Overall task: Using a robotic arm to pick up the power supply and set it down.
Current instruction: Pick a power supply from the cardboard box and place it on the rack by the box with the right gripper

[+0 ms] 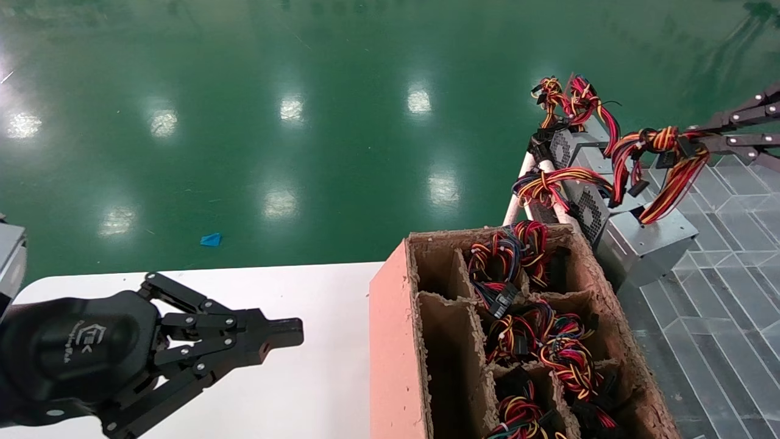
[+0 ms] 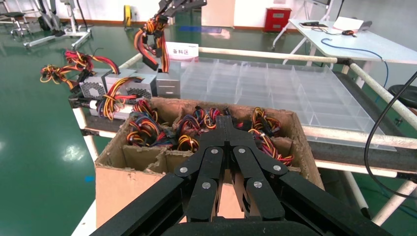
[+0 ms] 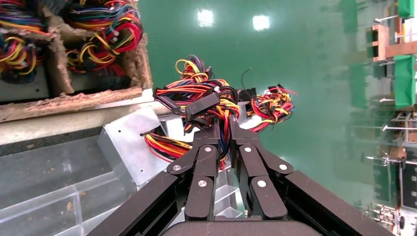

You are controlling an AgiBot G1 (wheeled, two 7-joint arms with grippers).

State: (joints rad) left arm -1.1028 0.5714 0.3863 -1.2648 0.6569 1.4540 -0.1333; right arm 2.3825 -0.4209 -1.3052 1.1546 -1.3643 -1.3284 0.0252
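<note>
Power supply (image 1: 649, 241), grey metal box, sits on the clear compartmented tray (image 1: 725, 292) just right of the cardboard box (image 1: 390, 341), far-right side of the head view. Its wire bundle (image 1: 661, 152), red/yellow/orange/black, rises from the box up to the right gripper (image 1: 701, 141), whose fingers are closed on the knotted wires; the right wrist view shows the fingertips pinching the bundle (image 3: 211, 110) with the grey box (image 3: 130, 145) hanging or resting just below, can't tell if its base is off the tray. Two more grey boxes with perforated vent faces stand just beyond it, one near (image 1: 588, 207), one farther (image 1: 567, 146), each with its own wire bundle, so three supplies on the rack in all. Cardboard box has dividers; at least three cells hold coloured wire bundles (image 1: 548, 341), and the cells along its left side look dark, contents unclear. Left gripper (image 1: 286, 335) hovers over the white table (image 1: 317, 292), well apart from the supplies, fingers pressed together on nothing. One small blue scrap (image 1: 211, 239) on the green floor (image 1: 304, 91).
</note>
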